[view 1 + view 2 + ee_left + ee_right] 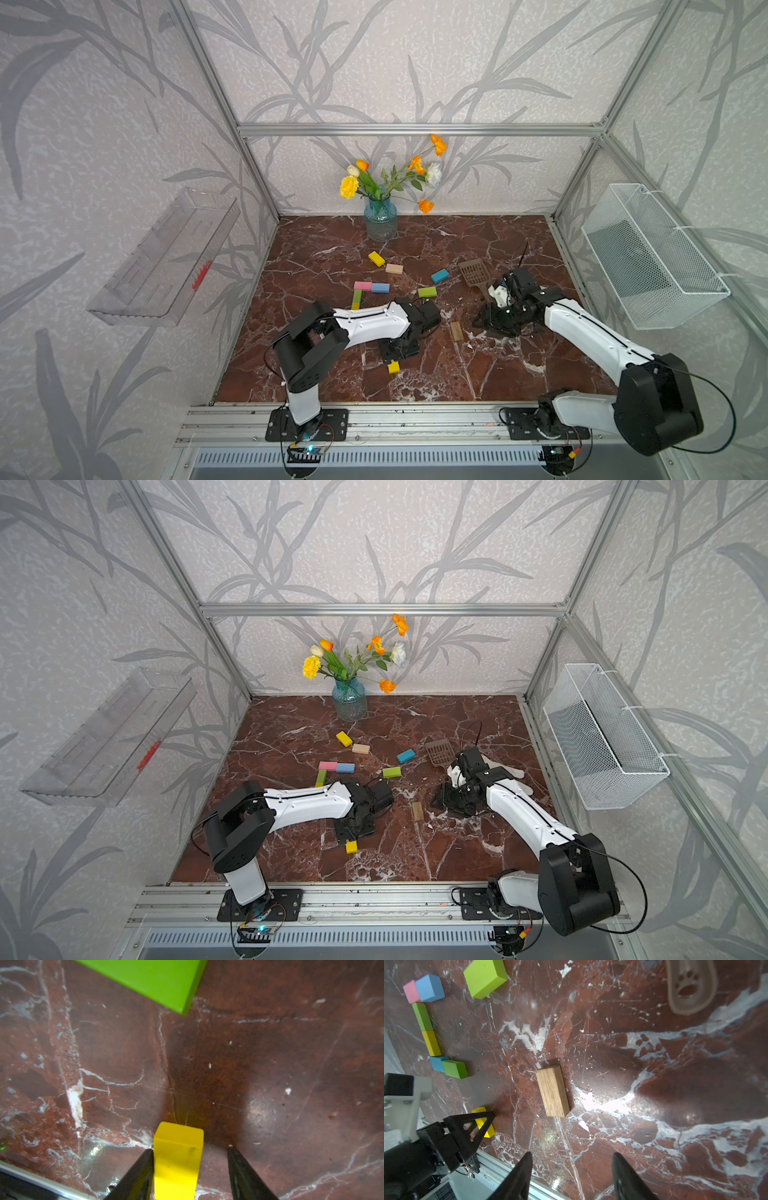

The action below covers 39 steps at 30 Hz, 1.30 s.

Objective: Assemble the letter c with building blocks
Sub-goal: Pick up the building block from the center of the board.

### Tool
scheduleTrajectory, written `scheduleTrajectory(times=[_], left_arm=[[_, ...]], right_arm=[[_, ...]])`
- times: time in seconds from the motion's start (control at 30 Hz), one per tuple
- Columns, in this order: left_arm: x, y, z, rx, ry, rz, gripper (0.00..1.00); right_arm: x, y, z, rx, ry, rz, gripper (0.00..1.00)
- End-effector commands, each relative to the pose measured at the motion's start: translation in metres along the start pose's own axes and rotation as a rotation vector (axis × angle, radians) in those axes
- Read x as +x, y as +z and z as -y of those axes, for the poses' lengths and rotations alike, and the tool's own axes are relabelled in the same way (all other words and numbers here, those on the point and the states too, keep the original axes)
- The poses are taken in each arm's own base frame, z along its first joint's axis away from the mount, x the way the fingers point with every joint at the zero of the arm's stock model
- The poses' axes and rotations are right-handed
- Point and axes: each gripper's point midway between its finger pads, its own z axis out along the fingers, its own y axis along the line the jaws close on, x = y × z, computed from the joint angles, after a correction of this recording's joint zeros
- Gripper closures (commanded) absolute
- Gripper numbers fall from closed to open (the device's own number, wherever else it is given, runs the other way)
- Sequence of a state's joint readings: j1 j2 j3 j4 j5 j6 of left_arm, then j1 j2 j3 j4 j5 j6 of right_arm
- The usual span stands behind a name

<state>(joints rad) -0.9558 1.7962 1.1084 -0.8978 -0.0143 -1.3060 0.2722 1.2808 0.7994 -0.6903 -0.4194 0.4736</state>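
Marble tabletop (316, 257), seen from above. At about 9 o'clock from the table's centre lies the started letter. A pink block (411, 991) and a blue block (429, 988) touch to form the top stroke. A green block (422, 1016) and a yellow spine block (431, 1043) run down from them. A lower blue block (437, 1064) and a lower green block (454, 1069) turn into the bottom stroke.

At 7 o'clock the left gripper (190, 1150) sits low over the table, jaws apart around a loose yellow block (176, 1159). One finger touches the block's side and the other stands clear, so nothing is clamped. At 4 o'clock a wooden block (552, 1091) lies flat and alone. At 3 o'clock the right gripper (572, 1154) hovers with its jaws apart and empty, pointed toward that wooden block. At 2 o'clock lies a brown scoop (473, 272), not part of the task.

Likely risk: the loose yellow block sits off-centre between the jaws. Closing them may shove or twist it instead of gripping it squarely, and it could slip out on the lift. If it is carried to the bottom stroke, a low approach could nudge the lower green block out of line.
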Motion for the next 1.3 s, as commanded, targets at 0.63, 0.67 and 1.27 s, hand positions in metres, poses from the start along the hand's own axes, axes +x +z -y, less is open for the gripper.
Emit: scheduleTrajectory(times=[0.63,0.67,1.27], left_arm=[[0.004,-0.01,0.028,0.155,0.105,0.021,0.76],[0.005,-0.014,0.032,0.163,0.115,0.025,0.77],[0.038,-0.057,0.142,0.348,0.231,-0.023,0.8]], right_arm=[[0.007,-0.009,0.0,-0.024,0.002,0.001,0.4],[0.007,-0.009,0.001,-0.018,0.012,-0.004,0.4],[0.002,-0.011,0.01,-0.071,0.06,-0.084,0.57]])
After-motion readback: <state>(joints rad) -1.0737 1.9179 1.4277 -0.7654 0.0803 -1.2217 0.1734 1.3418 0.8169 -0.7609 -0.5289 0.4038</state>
